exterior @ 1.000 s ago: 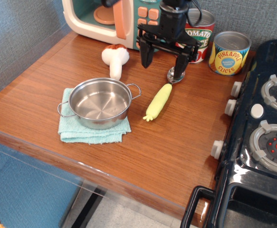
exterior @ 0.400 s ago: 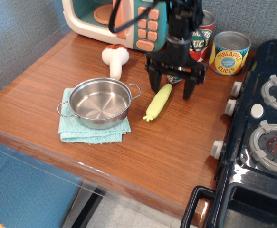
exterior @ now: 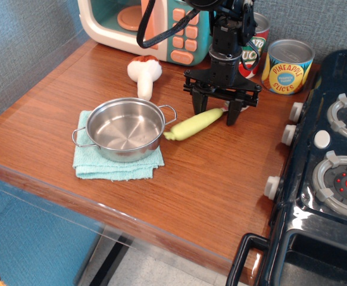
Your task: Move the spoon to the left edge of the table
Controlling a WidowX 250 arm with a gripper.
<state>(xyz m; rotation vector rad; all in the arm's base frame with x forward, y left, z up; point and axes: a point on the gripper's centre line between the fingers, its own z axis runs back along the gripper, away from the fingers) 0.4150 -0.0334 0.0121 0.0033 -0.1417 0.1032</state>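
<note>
The spoon [exterior: 191,125] lies on the reddish-brown table [exterior: 215,185], its pale yellow-green handle slanting from beside the pot up to the right. Its metal bowl is hidden behind the gripper. My black gripper [exterior: 215,113] is low over the upper end of the handle, with one finger on each side of it and the jaws apart. I cannot tell whether the fingers touch the handle.
A steel pot [exterior: 125,128] sits on a teal cloth [exterior: 90,168] left of the spoon. A toy mushroom [exterior: 144,72] and a toy microwave [exterior: 111,21] are behind it. A tomato can [exterior: 255,46] and a pineapple can [exterior: 287,67] stand at the back; a dark blue stove [exterior: 331,179] is on the right.
My gripper came forward and down onto the spoon. The spoon has turned: its handle tip swung left toward the pot, and its bowl is now hidden.
</note>
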